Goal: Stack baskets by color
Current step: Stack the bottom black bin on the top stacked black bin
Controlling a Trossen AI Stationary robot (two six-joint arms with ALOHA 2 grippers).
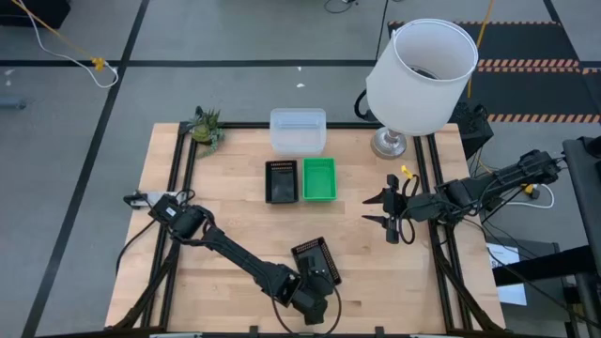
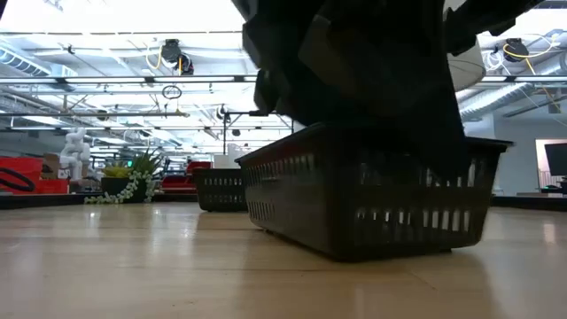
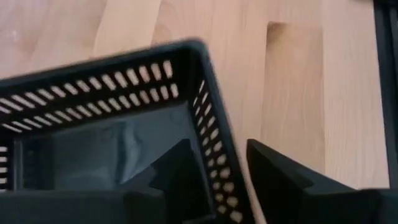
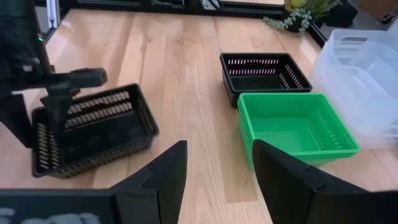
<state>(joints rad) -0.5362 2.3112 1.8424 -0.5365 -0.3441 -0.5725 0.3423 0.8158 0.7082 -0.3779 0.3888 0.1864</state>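
black slotted baskets (image 4: pixel 93 127), green baskets (image 4: pixel 297 124), clear baskets (image 4: pixel 364 81), white lampshade (image 1: pixel 420 77).

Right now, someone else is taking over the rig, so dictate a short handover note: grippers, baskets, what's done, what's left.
Left gripper: at the table's near edge, one finger inside and one outside a wall of the lone black slotted plastic basket, which sits on the wood; firmness of grip unclear.
Right gripper: open, empty, waiting at the right side.
Mid-table: black slotted basket stack beside bright green plastic basket stack; clear see-through baskets behind them.
Done: green and clear look stacked.
Left: carry the lone black basket onto the black stack.
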